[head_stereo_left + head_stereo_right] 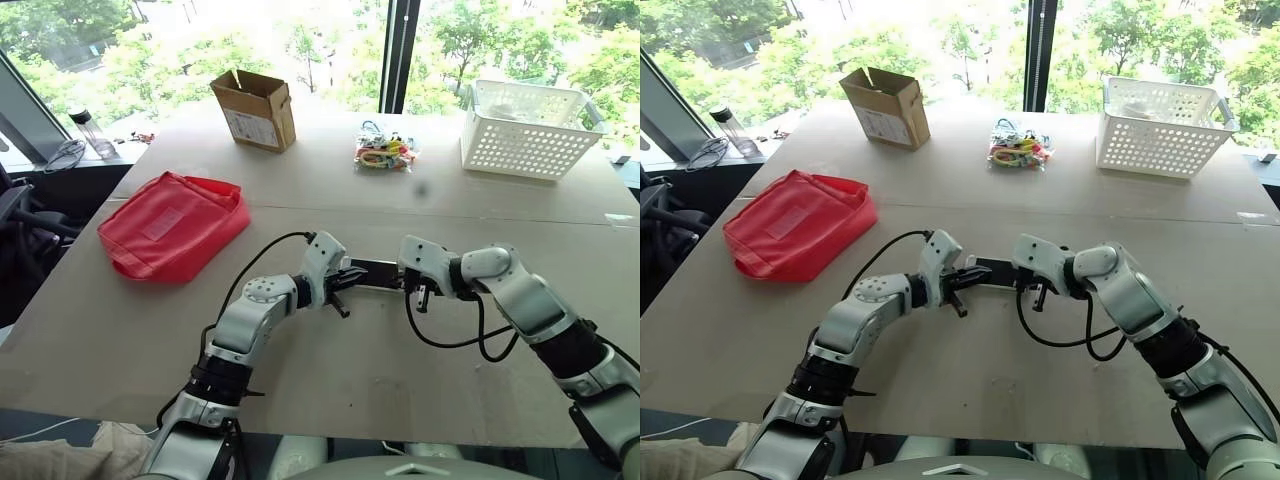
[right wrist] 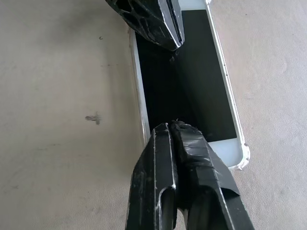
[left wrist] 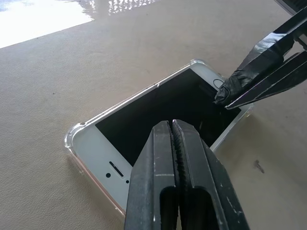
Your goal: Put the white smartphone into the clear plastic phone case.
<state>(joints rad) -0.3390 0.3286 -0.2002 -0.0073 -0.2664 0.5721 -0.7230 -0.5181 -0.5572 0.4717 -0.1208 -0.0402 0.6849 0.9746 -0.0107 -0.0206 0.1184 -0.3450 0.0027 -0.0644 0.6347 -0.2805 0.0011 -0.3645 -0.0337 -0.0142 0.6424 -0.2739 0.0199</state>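
The white smartphone lies screen up on the table between my two grippers. It sits inside the clear plastic phone case, whose transparent rim and bumper corners show around its edges. My left gripper is shut with nothing in it, its tip over the screen near one end. My right gripper is also shut and empty, its taped tip down at the screen near the other end. In the head views the phone is a dark strip between the left gripper and the right gripper.
A red pouch lies to the left. At the back stand a cardboard box, a pile of colourful small items and a white perforated basket. A bottle stands at the far left corner.
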